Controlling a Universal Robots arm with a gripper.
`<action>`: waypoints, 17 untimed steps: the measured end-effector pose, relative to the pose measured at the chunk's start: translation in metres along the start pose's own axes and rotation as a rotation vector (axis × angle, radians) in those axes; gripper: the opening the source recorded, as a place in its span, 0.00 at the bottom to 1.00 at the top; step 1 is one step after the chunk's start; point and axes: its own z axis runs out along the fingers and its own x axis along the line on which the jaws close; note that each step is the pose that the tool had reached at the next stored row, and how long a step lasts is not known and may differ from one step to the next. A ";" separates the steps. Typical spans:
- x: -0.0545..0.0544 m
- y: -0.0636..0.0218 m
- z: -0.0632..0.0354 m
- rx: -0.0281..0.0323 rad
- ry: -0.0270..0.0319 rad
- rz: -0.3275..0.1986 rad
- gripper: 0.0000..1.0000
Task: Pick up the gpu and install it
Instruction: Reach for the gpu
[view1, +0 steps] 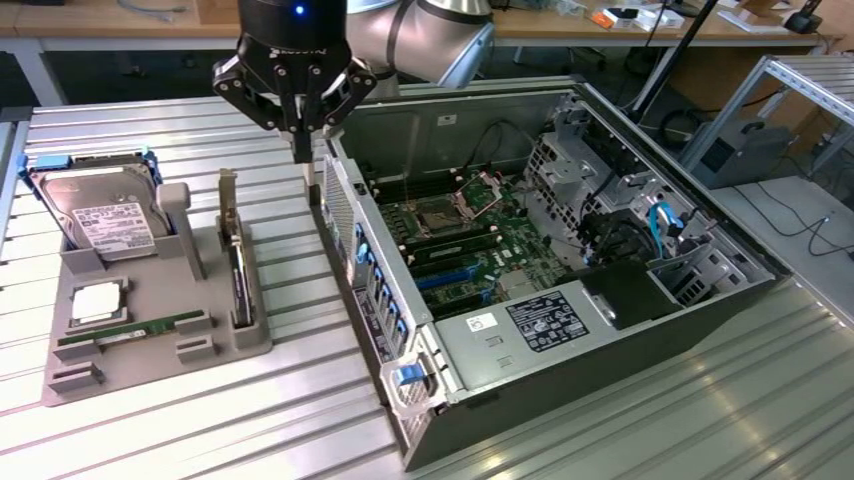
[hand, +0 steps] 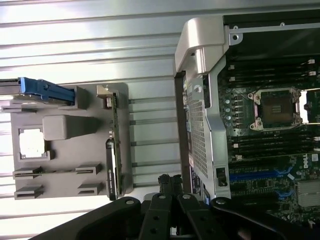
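gpu: it is standing on its long edge in a slot of the grey holder, below the claw and toward the exterior view's left of it, not touching it.
gpu look: a thin, flat, dark card, showing as a narrow edge-on strip in the wrist view, with 1 silvery-beige bracket strip rising at the end nearer the claw.
claw: its 2 fingers are pressing together into 1 narrow tip, with nothing pinched between them; in the wrist view the tip is hanging over the gap between the holder and the case.
case: it is lying open on its side just to the exterior view's right of the claw, its perforated rear wall closest to the tip.
motherboard: it is lying exposed inside the case, beyond the claw's tip.
hard drive: it is leaning in the holder, further from the claw than the gpu.
memory stick: slim and green, it is sitting at the holder's end furthest from the claw.
table: ribbed metal, it is carrying the holder and the case.
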 end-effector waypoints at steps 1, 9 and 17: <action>0.001 -0.0001 -0.0001 0.0001 0.0001 0.000 0.11; 0.004 -0.0004 0.0000 0.0000 0.0000 0.000 0.11; 0.009 -0.0008 0.0000 0.0001 0.0000 0.000 0.11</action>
